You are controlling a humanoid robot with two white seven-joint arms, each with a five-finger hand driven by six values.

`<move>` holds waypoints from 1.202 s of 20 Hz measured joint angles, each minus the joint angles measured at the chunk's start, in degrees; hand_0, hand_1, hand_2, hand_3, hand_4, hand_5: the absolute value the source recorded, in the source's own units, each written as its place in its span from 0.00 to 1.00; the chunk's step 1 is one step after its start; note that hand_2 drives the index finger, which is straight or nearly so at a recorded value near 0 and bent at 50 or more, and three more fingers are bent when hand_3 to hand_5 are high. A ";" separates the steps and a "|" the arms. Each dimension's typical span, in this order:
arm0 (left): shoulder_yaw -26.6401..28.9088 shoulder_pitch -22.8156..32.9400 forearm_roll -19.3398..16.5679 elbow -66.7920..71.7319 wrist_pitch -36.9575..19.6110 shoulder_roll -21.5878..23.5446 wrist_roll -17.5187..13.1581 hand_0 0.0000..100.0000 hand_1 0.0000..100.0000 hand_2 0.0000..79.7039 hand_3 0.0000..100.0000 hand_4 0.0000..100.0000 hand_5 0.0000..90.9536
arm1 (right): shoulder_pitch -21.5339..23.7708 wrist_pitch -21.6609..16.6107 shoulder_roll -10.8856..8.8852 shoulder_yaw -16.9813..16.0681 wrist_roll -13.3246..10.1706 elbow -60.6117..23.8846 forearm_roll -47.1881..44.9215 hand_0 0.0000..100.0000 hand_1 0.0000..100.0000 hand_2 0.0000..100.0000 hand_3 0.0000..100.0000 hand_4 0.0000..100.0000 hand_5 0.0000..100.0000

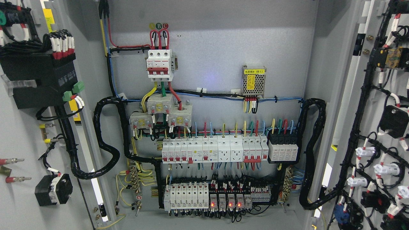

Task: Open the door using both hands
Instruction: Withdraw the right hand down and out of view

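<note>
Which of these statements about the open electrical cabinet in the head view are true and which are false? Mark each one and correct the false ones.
1. Both cabinet doors stand open, the left door and the right door swung out to the sides. True.
2. A robot hand is gripping the right door's edge. False: no hand shows anywhere in the picture.
3. The three-pole main breaker sits at the upper left of the back panel, with red wire loops above it. True.
4. The perforated metal power supply is mounted below the bottom row of relays. False: it sits high on the panel, above the breaker rows.
5. Several relays in the bottom row show red lights. True.
</note>
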 measured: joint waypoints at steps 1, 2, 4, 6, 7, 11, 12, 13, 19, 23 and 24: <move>0.00 -0.05 -0.05 -0.15 0.00 -0.02 0.00 0.36 0.14 0.00 0.06 0.00 0.00 | -0.04 0.00 0.03 0.05 0.00 0.22 -0.01 0.21 0.06 0.00 0.00 0.00 0.00; 0.00 -0.09 -0.12 -0.30 0.00 -0.04 0.00 0.36 0.14 0.00 0.06 0.00 0.00 | -0.05 0.00 0.04 0.06 0.00 0.44 0.02 0.21 0.06 0.00 0.00 0.00 0.00; 0.00 -0.13 -0.19 -0.54 0.00 -0.06 -0.01 0.36 0.14 0.00 0.07 0.00 0.00 | 0.07 0.00 -0.02 -0.45 -0.12 0.89 0.13 0.21 0.06 0.00 0.00 0.00 0.00; 0.00 -0.17 -0.22 -0.76 0.00 -0.07 -0.01 0.36 0.14 0.00 0.07 0.00 0.00 | 0.64 0.00 -0.36 -1.77 -0.28 1.36 0.23 0.21 0.06 0.00 0.00 0.00 0.00; 0.00 -0.18 -0.23 -0.86 0.00 -0.06 -0.04 0.36 0.14 0.00 0.07 0.00 0.00 | 1.09 -0.01 -0.73 -2.73 -0.34 1.54 0.27 0.21 0.06 0.00 0.00 0.00 0.00; 0.00 0.34 -0.23 -2.33 -1.18 -0.04 -0.27 0.36 0.15 0.00 0.11 0.00 0.00 | 4.11 -1.01 -3.50 -7.32 -0.08 1.33 0.30 0.21 0.06 0.00 0.00 0.00 0.00; 0.00 1.01 -0.23 -3.30 -2.18 -0.02 -0.33 0.37 0.15 0.00 0.13 0.00 0.00 | 5.32 -1.67 -4.43 -8.63 -0.02 0.87 0.30 0.21 0.06 0.00 0.00 0.00 0.00; 0.00 1.71 -0.23 -4.54 -3.32 -0.01 -0.40 0.37 0.17 0.00 0.13 0.00 0.00 | 6.91 -2.77 -5.53 -10.12 -0.02 0.20 0.31 0.21 0.06 0.00 0.00 0.00 0.00; 0.00 9.36 -0.27 -18.74 -9.21 -0.29 -0.53 0.36 0.17 0.05 0.12 0.00 0.00 | 19.70 -11.57 -12.28 -18.87 0.06 -4.50 0.48 0.21 0.06 0.00 0.00 0.00 0.00; 0.00 15.93 -0.20 -32.34 -9.69 0.26 -0.77 0.34 0.18 0.05 0.09 0.00 0.00 | 30.01 -19.82 -16.60 -24.54 0.22 -7.04 0.55 0.21 0.06 0.00 0.00 0.00 0.00; -0.01 17.68 -0.16 -35.96 -9.76 0.50 -1.13 0.33 0.18 0.05 0.09 0.00 0.00 | 32.91 -22.25 -17.78 -26.25 0.18 -7.83 0.56 0.21 0.06 0.00 0.00 0.00 0.00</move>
